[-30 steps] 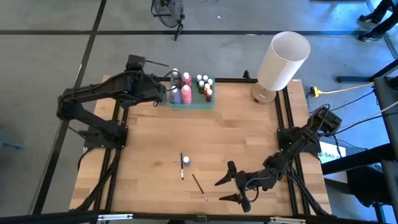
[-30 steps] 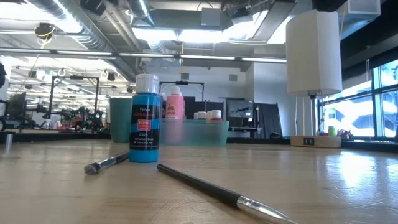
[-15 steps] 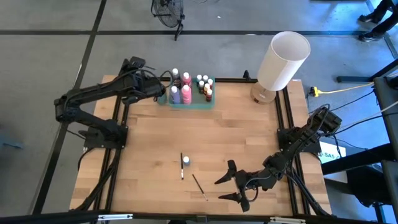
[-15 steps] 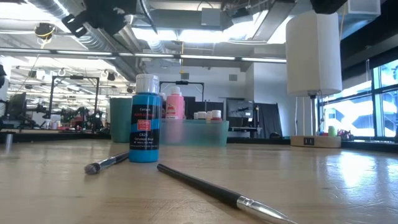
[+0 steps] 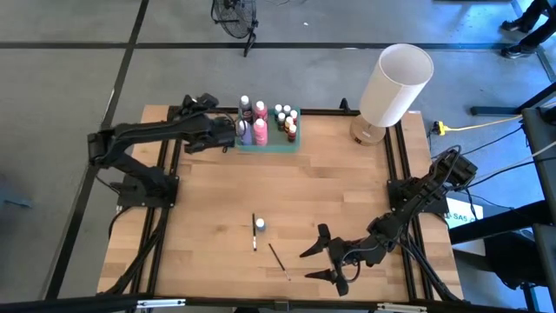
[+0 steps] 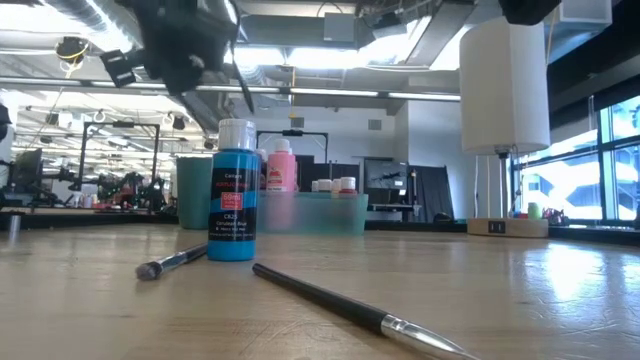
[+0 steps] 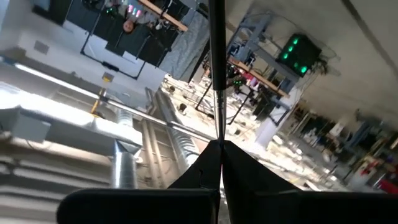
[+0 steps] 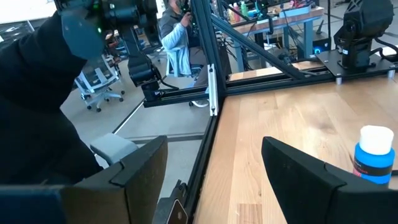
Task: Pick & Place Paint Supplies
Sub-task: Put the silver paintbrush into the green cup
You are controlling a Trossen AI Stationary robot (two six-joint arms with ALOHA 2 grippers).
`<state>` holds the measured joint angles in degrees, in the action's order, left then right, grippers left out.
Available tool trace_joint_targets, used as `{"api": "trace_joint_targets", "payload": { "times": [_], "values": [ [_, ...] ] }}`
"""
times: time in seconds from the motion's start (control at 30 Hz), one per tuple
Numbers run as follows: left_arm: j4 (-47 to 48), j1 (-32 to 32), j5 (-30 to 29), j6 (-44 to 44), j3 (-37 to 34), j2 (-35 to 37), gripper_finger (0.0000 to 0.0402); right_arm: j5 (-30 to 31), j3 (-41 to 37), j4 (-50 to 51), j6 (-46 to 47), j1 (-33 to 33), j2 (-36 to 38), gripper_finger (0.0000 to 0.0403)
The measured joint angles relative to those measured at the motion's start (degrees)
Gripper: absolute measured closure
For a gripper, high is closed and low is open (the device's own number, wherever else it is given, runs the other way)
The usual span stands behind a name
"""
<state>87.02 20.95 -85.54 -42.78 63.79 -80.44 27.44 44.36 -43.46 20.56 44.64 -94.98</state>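
My left gripper (image 5: 222, 130) hangs in the air just left of the green tray (image 5: 271, 146), shut on a thin dark paintbrush (image 7: 216, 56) that also shows in the low view (image 6: 241, 88). Several white-capped paint bottles (image 5: 260, 130) stand in the tray. A blue bottle (image 6: 232, 190) stands upright on the table's middle (image 5: 260, 224). Beside it one paintbrush (image 5: 254, 233) lies flat, and another paintbrush (image 5: 279, 261) lies nearer the front edge. My right gripper (image 5: 323, 255) waits open by the front right, with nothing between its fingers (image 8: 292, 168). My left gripper pinches the paintbrush at its thinner end (image 7: 218, 121) between its two shut fingers. The brush runs on along the fingers and sticks out far beyond their tips. It is lifted clear of the table and tray, and slants in the low view.
A big white cylindrical lamp (image 5: 395, 83) stands at the table's far right corner. Black frame rails (image 5: 165, 187) run along both sides of the table. Bare wood lies between the tray and the blue bottle.
My left gripper, still shut on the paintbrush, has come down and toward the near edge, closing on the tray's left side, and it has rolled about its own axis. My right arm has kept still.
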Motion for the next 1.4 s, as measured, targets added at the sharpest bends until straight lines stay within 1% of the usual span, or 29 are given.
{"api": "trace_joint_targets", "payload": {
  "times": [0.17, 0.23, 0.33, 0.6, 0.73, 0.97, 1.23, 1.4],
  "values": [
    [-0.94, 0.22, -0.43, 1.61, -0.24, -3.22, 0.0399, 0.00, 0.00, 0.01, 0.02, 0.00, -1.15, 0.0138],
    [-0.92, 0.49, -0.08, 0.37, -0.23, -4.04, 0.0399, -0.02, 0.00, -0.48, 0.02, -0.14, -1.79, 0.0138],
    [-0.94, 0.49, 2.20, -1.87, -0.22, -5.31, 0.0399, -0.02, 0.00, -0.63, 0.34, -0.41, -1.88, 0.0138],
    [-1.69, -1.10, 2.62, -2.78, -0.22, -8.73, 0.0399, -0.02, 0.00, -0.63, 1.11, -0.48, -1.88, 0.0138],
    [-1.98, -1.07, 2.72, -2.86, -0.20, -9.67, 0.0399, -0.03, 0.00, -0.86, 1.56, -0.48, -1.88, 0.0138],
    [-2.01, -0.98, 5.78, -2.62, -0.18, -10.69, 0.0398, -0.04, 0.00, -0.79, 1.67, -0.48, -1.88, 0.0138],
    [-1.99, -0.94, 6.60, -7.37, -0.18, -10.76, 0.0398, -0.04, 0.00, -0.61, 1.73, -0.48, -1.88, 0.0138],
    [-2.00, -0.87, 11.04, -10.80, -0.18, -10.76, 0.0398, -0.04, 0.00, -0.59, 1.73, -0.48, -1.88, 0.0138]
  ]
}}
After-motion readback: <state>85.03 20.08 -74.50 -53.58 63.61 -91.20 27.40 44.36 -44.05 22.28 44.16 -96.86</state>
